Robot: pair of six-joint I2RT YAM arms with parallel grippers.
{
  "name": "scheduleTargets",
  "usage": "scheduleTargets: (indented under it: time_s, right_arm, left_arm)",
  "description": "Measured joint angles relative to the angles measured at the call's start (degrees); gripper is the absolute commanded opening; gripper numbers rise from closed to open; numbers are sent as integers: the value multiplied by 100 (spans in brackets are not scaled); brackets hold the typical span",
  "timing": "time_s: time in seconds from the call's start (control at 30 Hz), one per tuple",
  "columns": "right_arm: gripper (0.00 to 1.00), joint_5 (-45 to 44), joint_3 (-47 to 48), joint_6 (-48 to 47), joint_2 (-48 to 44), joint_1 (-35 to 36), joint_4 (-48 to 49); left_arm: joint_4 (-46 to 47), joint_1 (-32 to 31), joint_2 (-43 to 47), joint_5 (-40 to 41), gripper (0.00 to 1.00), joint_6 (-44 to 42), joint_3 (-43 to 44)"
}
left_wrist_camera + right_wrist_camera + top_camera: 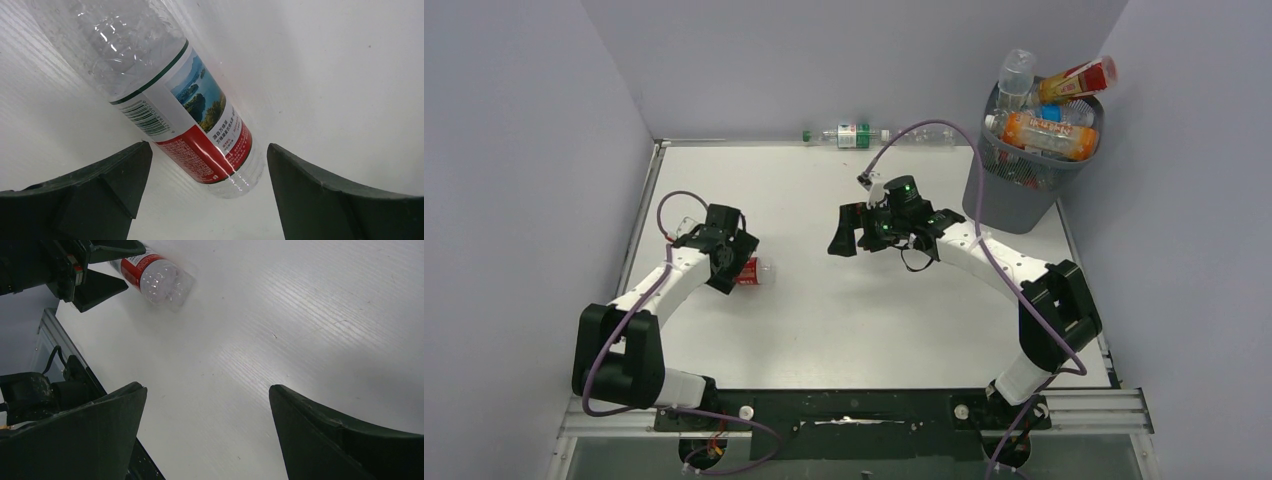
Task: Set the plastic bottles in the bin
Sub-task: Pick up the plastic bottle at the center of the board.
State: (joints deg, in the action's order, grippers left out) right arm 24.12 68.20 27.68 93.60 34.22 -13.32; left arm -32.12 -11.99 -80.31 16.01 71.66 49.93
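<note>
Mesh walls of dark grey under a solid rounded rim make up the bin (1009, 205), which stands at 2 o'clock on the desk (874, 330), a white sheet with a fine ribbed grain. Three bottles poke plainly above its rim: a clear bottle (1016, 75) with a pale cap, a slim bottle (1079, 80) with a red and yellow label, and an orange bottle (1049, 135) lying across; those beneath are too jumbled to count. Three more lie outside the bin. The green-labelled bottle (852, 135), clear plastic, rests on its side along the 12 o'clock edge. The red-labelled bottle (195, 125), crinkled clear plastic with a landscape print and a barcode, lies at 9 o'clock with its dimpled base between the fingers of the left pincer (208, 150), which is spread wide and touches neither side of it. The right pincer (206, 390), near the middle of the desk, gapes wide with nothing in it
</note>
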Motion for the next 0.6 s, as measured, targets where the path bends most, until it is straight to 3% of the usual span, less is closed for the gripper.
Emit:
scheduleTargets:
  time_s: [0.6]
  right_arm:
    - [100,-37,-22,0,-66,2,0]
  left_arm:
    - [308,-7,-706,-166,87,0,-221]
